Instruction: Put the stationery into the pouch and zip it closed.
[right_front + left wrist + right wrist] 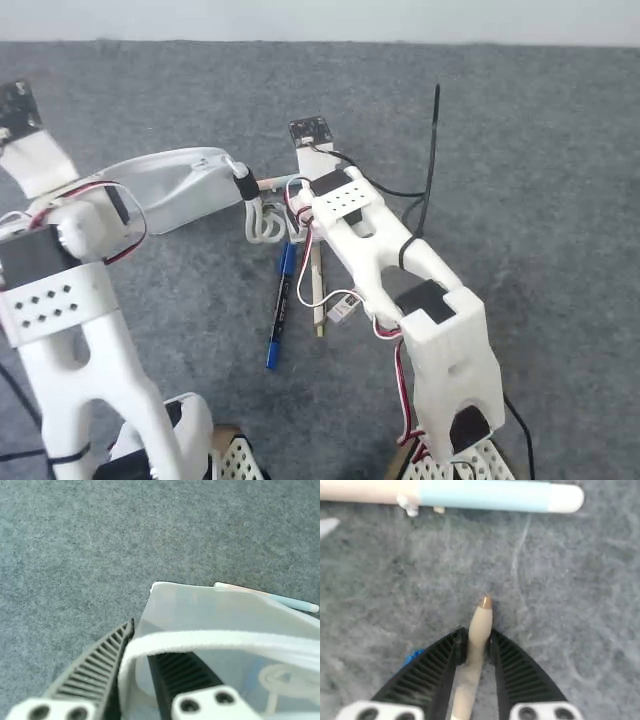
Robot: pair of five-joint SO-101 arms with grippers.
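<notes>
Right gripper (476, 639) clamped on our beige pen (481, 617), low at the desk (570, 605).
Left gripper (141, 642) pinches the pouch (215, 612) rim nearby; we fear the thin pen pivoting loose, missing the mouth.

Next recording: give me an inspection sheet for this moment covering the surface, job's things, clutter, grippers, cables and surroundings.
Surface: grey carpet, no marks seen.
Job's things: translucent white zip pouch, unzipped. A peach and light-blue pen lies by the pouch. A cream pen with a brown tip and a blue and black pen lie side by side on the carpet.
Clutter: white looped piece next to the pouch; cannot tell what it is.
Grippers: left gripper is shut on the pouch's rim. Right gripper is shut on the cream pen.
Cables: black cable loops from the right arm's wrist camera back to the arm.
Surroundings: pale wall at the far edge.
</notes>
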